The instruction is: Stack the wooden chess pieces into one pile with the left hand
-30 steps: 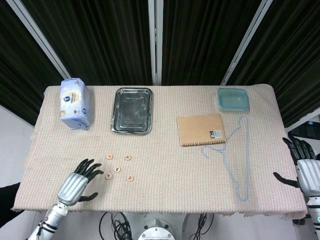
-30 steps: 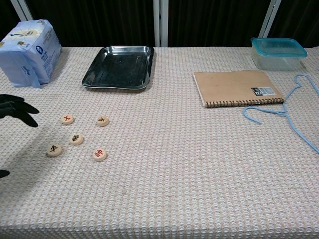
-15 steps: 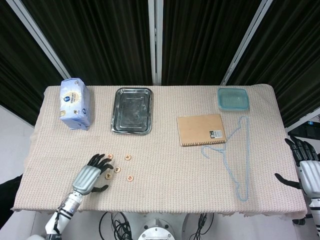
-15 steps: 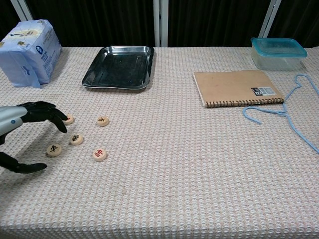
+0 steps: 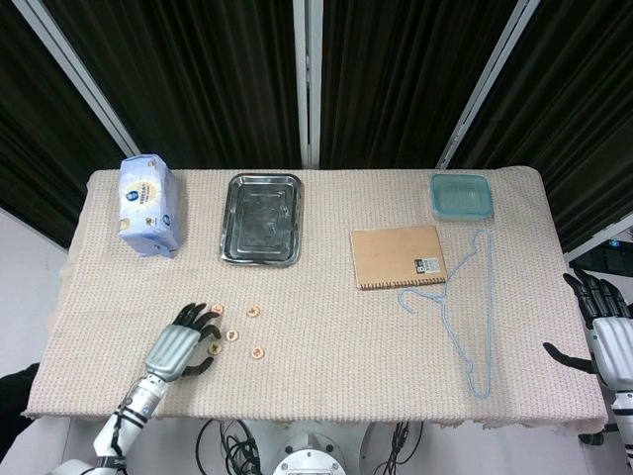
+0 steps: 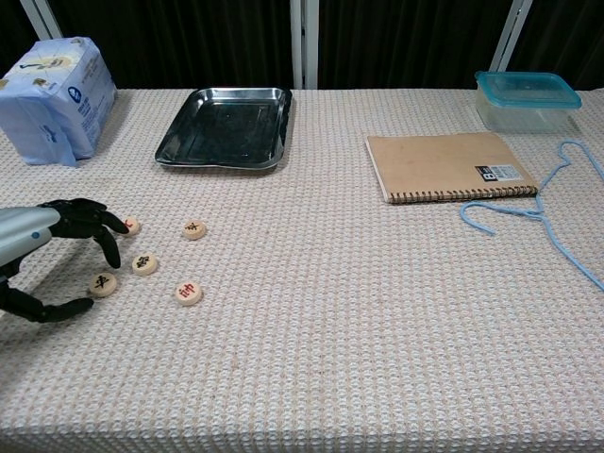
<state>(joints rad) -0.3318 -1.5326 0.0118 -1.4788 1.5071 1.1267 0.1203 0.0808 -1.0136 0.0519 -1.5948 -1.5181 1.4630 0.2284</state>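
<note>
Several round wooden chess pieces lie flat and apart on the cloth at the front left, among them one with a red mark, one further back and one in the middle. My left hand arches over the leftmost pieces, fingers apart. Its fingertips hang just behind one piece and its thumb lies close to that piece's left. Another piece is partly hidden behind the fingers. In the head view the left hand sits beside the pieces. My right hand hangs open off the table's right edge.
A steel tray and a blue tissue pack stand at the back left. A brown notebook, a blue wire hanger and a teal lidded box occupy the right side.
My left hand has come in from the left front edge to the chess pieces and lowered over them, the thumb drawing closer to the leftmost piece. The pieces and right hand have not moved.
</note>
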